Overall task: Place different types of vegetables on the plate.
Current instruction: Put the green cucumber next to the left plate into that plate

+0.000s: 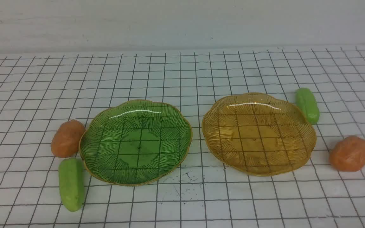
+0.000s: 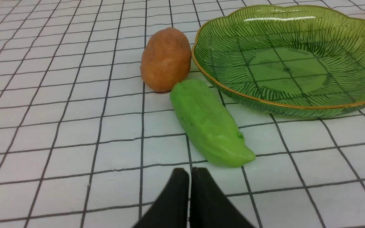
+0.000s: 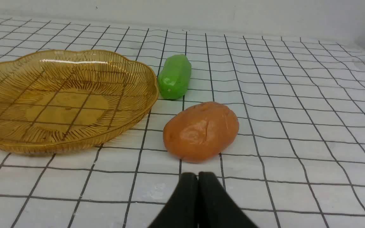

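A white bench (image 1: 182,202) is ruled with a grid of thin dark lines, bent slightly wavy in places. Two shallow plates are set on it side by side, apart from each other. The green plate (image 1: 138,147), on the left, is made of a clear, glossy material; it is edged with a scalloped, gold-coloured rim, and its sloping wall is covered with fine ribs that are spread around a smooth oval centre. The amber plate (image 1: 255,139), on the right, is shaped and ribbed in the same way, and the grid is seen through both.

Beside the green plate's left side, a lumpy, orange-brown oval potato (image 1: 68,138) is placed, its skin faintly dimpled. Nearer the camera, just beside it, lies a light-green cucumber (image 1: 71,184), oblong and softly ridged, tapered to a small tip. By the far right edge of the amber plate, a second cucumber (image 1: 308,105) is seen, blunt-ended and shiny. Further right and nearer, a second potato (image 1: 350,154) is rested on the bench, apart from the plate, its rounded surface creased.

The dark fingers of the left gripper (image 2: 190,172) are brought together, with nothing held. The right gripper (image 3: 198,175) is likewise closed and unladen.
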### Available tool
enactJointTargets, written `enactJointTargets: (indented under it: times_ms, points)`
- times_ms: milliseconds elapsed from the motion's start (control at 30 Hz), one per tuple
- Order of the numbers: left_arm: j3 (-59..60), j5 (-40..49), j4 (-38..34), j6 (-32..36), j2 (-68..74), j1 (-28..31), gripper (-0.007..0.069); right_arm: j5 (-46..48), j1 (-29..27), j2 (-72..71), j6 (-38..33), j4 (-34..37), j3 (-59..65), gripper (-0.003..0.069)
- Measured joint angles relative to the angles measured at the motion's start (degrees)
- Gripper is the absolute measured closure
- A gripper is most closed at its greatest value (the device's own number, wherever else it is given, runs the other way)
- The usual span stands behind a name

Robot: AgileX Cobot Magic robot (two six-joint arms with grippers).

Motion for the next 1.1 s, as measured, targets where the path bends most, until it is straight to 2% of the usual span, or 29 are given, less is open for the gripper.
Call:
enactJointTargets:
  times_ms: [700,800,967,1100]
  points:
    - [0.05,-0.46,0.42,-0.37,0.0,0.0,0.0632,0.0,0.0,0.0,0.0,0.0,0.0,0.0674]
    - [0.19,-3.42,-3.15,-3.24,0.0,0.0,0.0632,0.0,0.0,0.0,0.0,0.0,0.0,0.0674]
    - [0.19,-11.74,-17.73,-11.45,0.0,0.0,0.0632,0.0,0.0,0.0,0.0,0.0,0.0,0.0674]
    - [0.19,-17.6,-22.17,-12.42,0.0,0.0,0.0632,0.0,0.0,0.0,0.0,0.0,0.0,0.0674]
